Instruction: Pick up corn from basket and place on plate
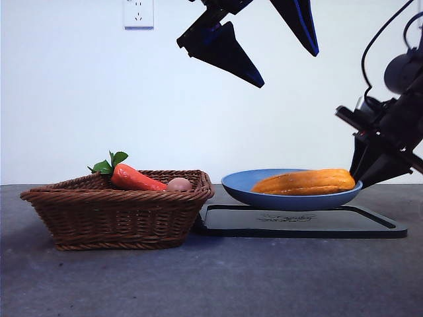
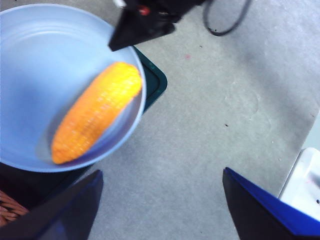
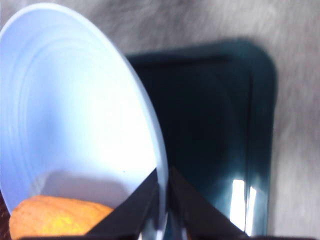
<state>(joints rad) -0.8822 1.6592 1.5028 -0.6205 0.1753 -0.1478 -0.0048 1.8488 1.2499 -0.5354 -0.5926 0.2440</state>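
The corn (image 1: 304, 181) lies on its side in the light blue plate (image 1: 241, 185), toward the plate's right half. My left gripper (image 1: 287, 69) hangs open high above the plate with nothing between its jaws. The left wrist view looks down on the corn (image 2: 95, 120) and the plate (image 2: 40, 75), with the left gripper (image 2: 161, 172) spread wide. My right gripper (image 1: 360, 178) is at the plate's right rim. In the right wrist view the right gripper (image 3: 162, 172) is closed on the rim of the plate (image 3: 75, 110), next to the corn (image 3: 55, 215). The wicker basket (image 1: 112, 218) stands to the left.
The plate is held just above a flat black tray (image 1: 297, 221). In the basket lie a carrot (image 1: 135, 178) with green leaves and a small pinkish-tan round item (image 1: 178, 184). A white object (image 2: 305, 185) sits at the table's edge in the left wrist view.
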